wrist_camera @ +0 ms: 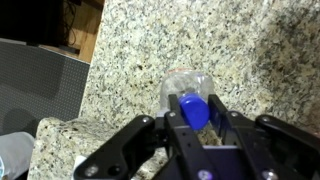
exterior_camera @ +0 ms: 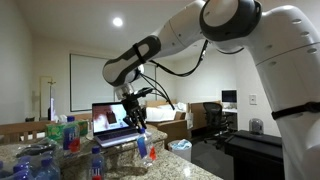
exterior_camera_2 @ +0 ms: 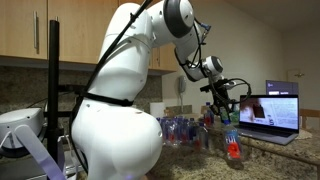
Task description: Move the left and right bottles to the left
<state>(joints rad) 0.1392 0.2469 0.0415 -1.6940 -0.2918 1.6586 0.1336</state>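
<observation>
A clear plastic bottle with a blue cap and a red label (exterior_camera: 142,148) hangs from my gripper just above the granite counter in both exterior views (exterior_camera_2: 233,148). My gripper (exterior_camera: 136,122) holds it from above (exterior_camera_2: 226,112). In the wrist view the blue cap (wrist_camera: 193,108) sits between my two fingers (wrist_camera: 196,118), which press on the bottle's neck. Other bottles with blue caps stand in a group at the counter's far side (exterior_camera: 66,134), and a cluster of them also shows in an exterior view (exterior_camera_2: 185,128).
An open laptop (exterior_camera: 114,120) stands on the counter just behind the held bottle (exterior_camera_2: 276,112). Several more bottles lie at the near counter edge (exterior_camera: 40,165). The granite counter (wrist_camera: 150,50) ends at a dark drop on one side (wrist_camera: 40,80). An office chair stands beyond.
</observation>
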